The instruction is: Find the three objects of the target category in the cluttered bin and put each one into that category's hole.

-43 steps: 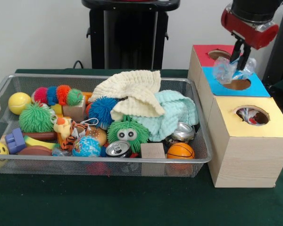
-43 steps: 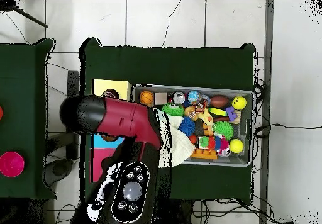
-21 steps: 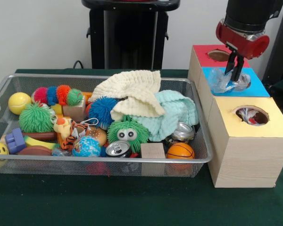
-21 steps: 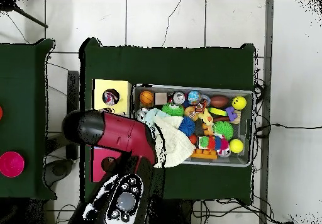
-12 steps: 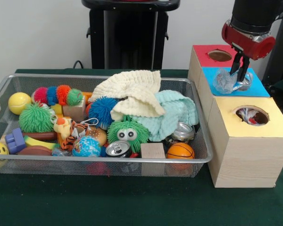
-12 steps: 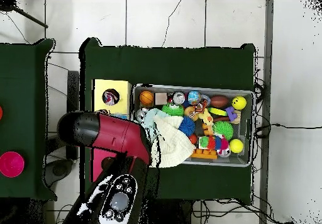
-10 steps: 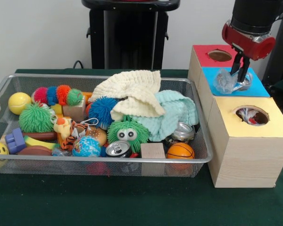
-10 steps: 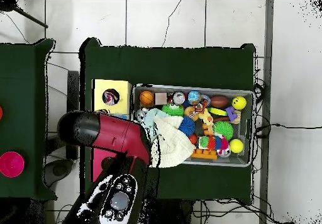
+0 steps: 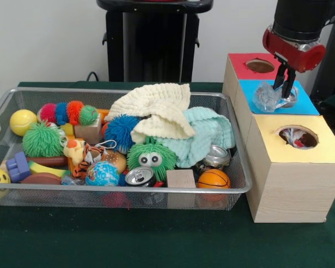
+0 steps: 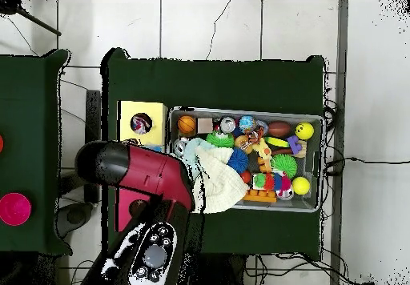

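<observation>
At the upper right of the front view, your gripper (image 9: 284,84) hung over the blue-topped box (image 9: 301,104), its fingers close together on the crumpled clear plastic (image 9: 267,96), which sat on that box's hole. The wire bin (image 9: 241,167) of toys filled the left and centre.
</observation>
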{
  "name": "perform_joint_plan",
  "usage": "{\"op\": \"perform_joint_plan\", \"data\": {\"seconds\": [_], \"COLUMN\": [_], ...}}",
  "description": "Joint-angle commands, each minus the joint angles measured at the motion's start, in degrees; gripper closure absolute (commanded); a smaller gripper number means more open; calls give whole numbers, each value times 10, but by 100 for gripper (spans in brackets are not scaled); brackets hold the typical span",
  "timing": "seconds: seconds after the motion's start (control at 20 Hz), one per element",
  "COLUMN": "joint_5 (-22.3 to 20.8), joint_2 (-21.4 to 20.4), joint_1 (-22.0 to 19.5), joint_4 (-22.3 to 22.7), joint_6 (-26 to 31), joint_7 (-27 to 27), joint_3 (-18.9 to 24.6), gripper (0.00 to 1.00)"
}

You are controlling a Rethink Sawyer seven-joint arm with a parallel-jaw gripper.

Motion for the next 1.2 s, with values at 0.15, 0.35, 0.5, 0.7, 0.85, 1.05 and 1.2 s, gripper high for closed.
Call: {"op": "perform_joint_plan", "data": {"seconds": [0.15,0.35,0.5,0.7,0.85,1.05,1.2], "joint_5": [19,20,21,44,56,44,36], "joint_2": [89,100,130,158,169,191,208], "joint_1": [-2,2,20,11,-7,-37,-37], "joint_4": [78,84,82,96,107,114,101], "joint_6": [-98,-103,-135,-178,-191,-283,-294], "joint_7": [134,130,156,165,138,106,100], "joint_3": [41,46,37,58,80,114,111], "gripper": [100,100,100,100,100,100,100]}}
